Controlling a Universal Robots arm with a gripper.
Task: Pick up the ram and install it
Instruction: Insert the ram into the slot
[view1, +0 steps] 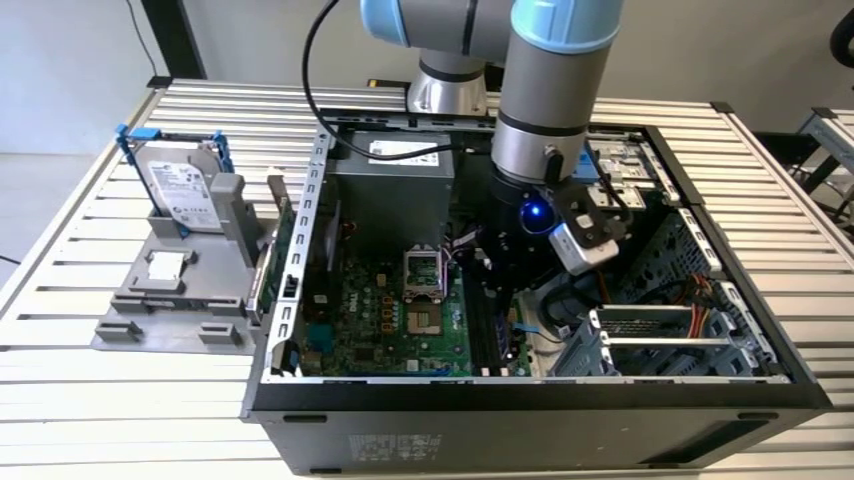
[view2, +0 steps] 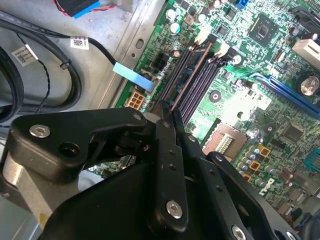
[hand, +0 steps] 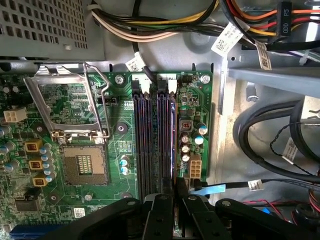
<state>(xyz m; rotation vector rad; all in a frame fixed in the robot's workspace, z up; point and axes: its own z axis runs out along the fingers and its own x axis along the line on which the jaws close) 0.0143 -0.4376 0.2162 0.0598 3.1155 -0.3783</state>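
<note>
The ram (view2: 192, 75) is a thin dark stick seen edge-on as a coppery line. It stands on edge along the outermost of the black memory slots (view2: 200, 87) on the green motherboard. My gripper (view2: 168, 116) has its black fingers shut on the ram's near end. In the first wrist view the ram (hand: 173, 140) runs along the slot beside the small capacitors, up from the gripper (hand: 175, 189). How deep it sits in the slot I cannot tell. In the exterior view the gripper (view1: 507, 300) reaches down into the open computer case, over the slots (view1: 483, 335).
The processor socket (hand: 82, 165) and its raised metal frame (hand: 65, 105) lie beside the slots. Black cables (hand: 270, 140) and a blue-tipped cable (view2: 132, 75) run close by. A grey power supply (view1: 394, 175) sits at the case's back. A blue-framed hard drive (view1: 180, 185) stands outside the case.
</note>
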